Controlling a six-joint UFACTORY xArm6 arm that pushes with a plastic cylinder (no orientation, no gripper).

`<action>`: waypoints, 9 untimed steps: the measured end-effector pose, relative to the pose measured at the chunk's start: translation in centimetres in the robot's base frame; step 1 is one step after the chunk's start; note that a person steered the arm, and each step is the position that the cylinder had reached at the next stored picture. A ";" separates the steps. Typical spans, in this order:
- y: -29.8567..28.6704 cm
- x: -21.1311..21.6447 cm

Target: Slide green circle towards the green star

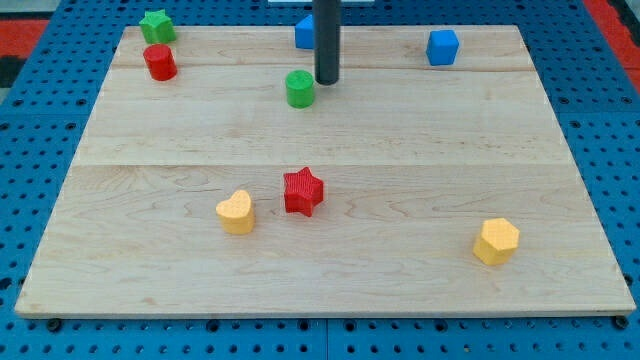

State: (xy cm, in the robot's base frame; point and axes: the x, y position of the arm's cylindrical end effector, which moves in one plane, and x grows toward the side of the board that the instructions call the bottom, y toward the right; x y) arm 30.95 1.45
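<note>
My tip (326, 81), a bare rod holding nothing, sits just right of the green circle (300, 89); I should push steadily left toward the green star (156, 26).

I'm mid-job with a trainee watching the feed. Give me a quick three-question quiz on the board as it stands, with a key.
1. True or false: my tip sits just to the view's right of the green circle.
2. Which block lies closest to the green star?
A. the red cylinder
B. the blue cube
C. the yellow heart
3. Fill in: to reach the green star, the green circle must travel toward the view's ____ and slightly toward its top.

Key: 1 true; 2 A; 3 left.
</note>
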 end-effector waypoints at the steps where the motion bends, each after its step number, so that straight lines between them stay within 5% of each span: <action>1: -2.1 1.1; 4: -13.3 3.6; 6: -18.6 -1.2; 8: -20.3 -4.3; 9: -20.1 -1.8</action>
